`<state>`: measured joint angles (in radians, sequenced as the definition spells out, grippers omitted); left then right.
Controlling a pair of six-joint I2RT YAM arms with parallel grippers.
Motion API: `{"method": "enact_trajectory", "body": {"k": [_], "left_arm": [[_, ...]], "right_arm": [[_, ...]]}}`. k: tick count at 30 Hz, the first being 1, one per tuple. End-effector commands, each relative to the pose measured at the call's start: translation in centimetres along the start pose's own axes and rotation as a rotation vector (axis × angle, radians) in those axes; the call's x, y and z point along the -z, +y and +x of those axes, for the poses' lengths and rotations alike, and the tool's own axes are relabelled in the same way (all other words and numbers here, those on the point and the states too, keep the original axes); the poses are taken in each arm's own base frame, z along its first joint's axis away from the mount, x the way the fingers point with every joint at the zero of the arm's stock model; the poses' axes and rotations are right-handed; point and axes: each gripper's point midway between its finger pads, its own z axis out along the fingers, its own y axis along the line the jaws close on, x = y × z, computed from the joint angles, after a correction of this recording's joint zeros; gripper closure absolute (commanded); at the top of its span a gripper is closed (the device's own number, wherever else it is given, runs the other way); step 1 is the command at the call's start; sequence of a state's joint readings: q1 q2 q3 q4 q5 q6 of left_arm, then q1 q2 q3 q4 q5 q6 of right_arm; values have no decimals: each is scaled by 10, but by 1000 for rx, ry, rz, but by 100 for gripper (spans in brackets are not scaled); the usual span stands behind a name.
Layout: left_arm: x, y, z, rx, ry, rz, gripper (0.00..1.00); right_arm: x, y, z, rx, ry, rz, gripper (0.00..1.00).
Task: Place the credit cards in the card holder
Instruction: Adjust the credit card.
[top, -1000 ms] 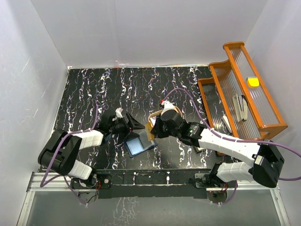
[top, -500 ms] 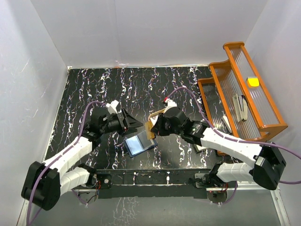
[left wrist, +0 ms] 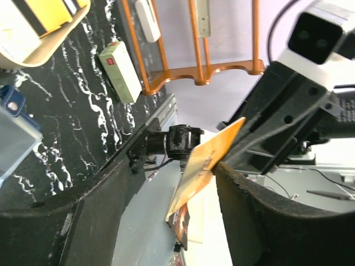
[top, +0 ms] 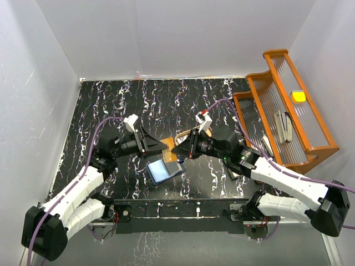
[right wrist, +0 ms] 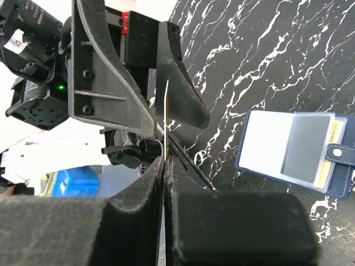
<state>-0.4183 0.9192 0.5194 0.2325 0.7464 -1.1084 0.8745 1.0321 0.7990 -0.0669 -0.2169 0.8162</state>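
An orange credit card hangs in the air between my two grippers. My right gripper is shut on one end of it; in the right wrist view the card shows edge-on, sticking out of the closed fingers. My left gripper is open, one finger on each side of the card's free end, which lies close to one finger. The navy card holder lies open on the table below, with a pale card in its clear pocket.
An orange tiered rack stands at the right, with a yellow item on top and white items inside. A tan tray with a yellow block lies near the holder. A small white box with a red mark lies by the rack.
My right gripper has lifted the orange card off the tray and turned it toward the left. My left arm has stretched out and brought its open fingers around the card's free end.
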Motion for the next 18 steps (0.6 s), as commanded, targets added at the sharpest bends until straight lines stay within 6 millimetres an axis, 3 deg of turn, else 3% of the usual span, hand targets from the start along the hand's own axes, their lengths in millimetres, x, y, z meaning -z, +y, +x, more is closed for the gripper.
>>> {"method": "enact_trajectory", "body": {"k": [1,4,7,10,12,18], "left_arm": [[9,-32,6,2,22,133,49],[11,-34,5,15,3,133,83],[12,-33,2,22,-21,126,100],[13,-29,0,22,-51,101,100],[13,-16,-3,4,-77,34,100],[20,52,-6,11,-139,-291,100]], "right_arm": [[4,20,-12,-4,-41,-90,100],[4,17,-9,-11,-37,-84,100],[4,11,-6,-16,-33,-65,100],[1,1,0,-19,-12,-28,89],[0,-10,5,-16,1,17,80],[-3,-57,16,-4,5,210,62]]}}
